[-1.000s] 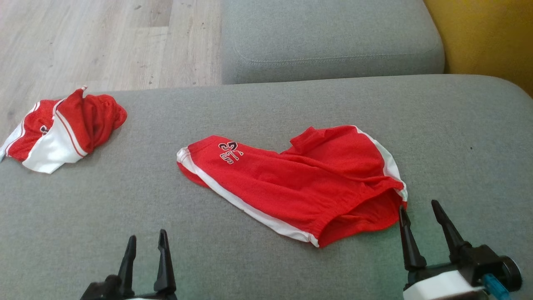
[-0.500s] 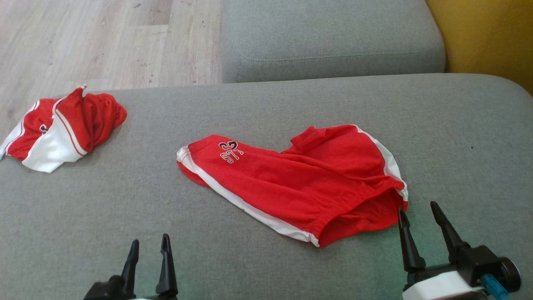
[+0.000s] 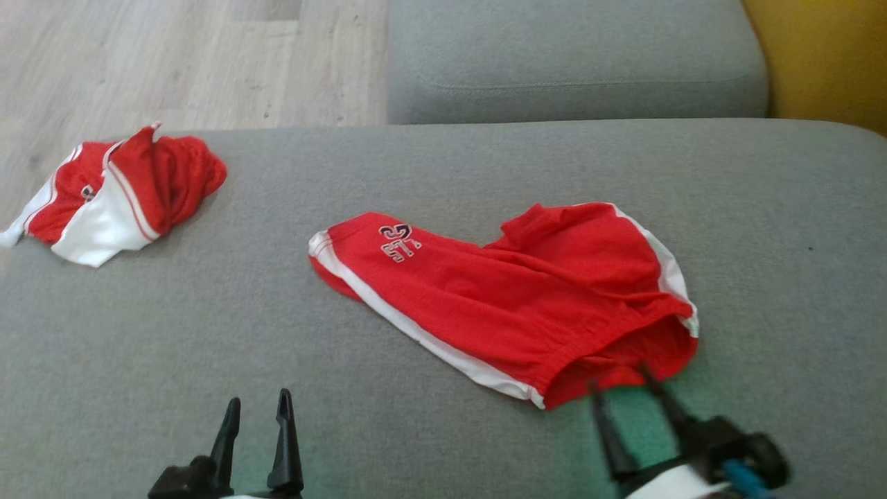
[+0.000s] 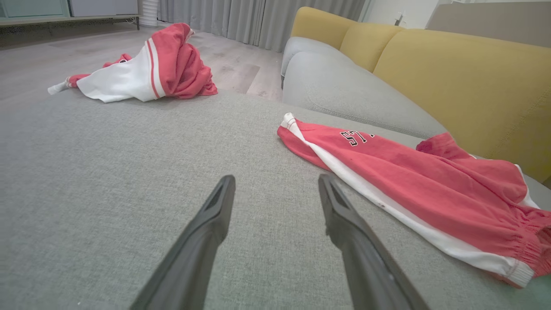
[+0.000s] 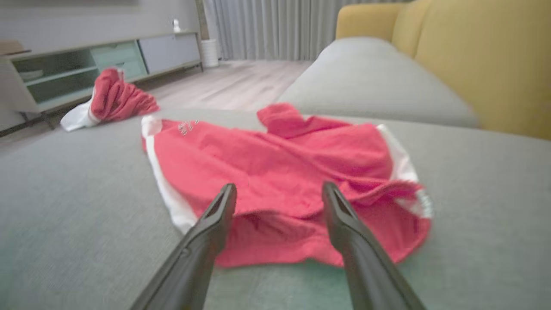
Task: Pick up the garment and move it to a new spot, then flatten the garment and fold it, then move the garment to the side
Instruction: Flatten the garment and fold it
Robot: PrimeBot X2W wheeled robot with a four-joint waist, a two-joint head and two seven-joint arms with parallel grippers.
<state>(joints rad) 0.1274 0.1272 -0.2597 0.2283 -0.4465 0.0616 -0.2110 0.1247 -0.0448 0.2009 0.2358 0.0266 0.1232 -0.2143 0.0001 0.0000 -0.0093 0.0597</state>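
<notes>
While the red shorts (image 3: 513,305) are lying rumpled on the grey sofa seat (image 3: 173,333), the right hand (image 3: 619,382) is hanging released at their elastic waistband and the left hand (image 3: 259,396) is likewise spread, well apart. Step in hand: the pickup, likely calling for a pinch on that waistband.

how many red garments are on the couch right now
2. The spread garment lies in the middle of the cushion; the bunched garment sits at its far left edge. None seem hidden.
</notes>
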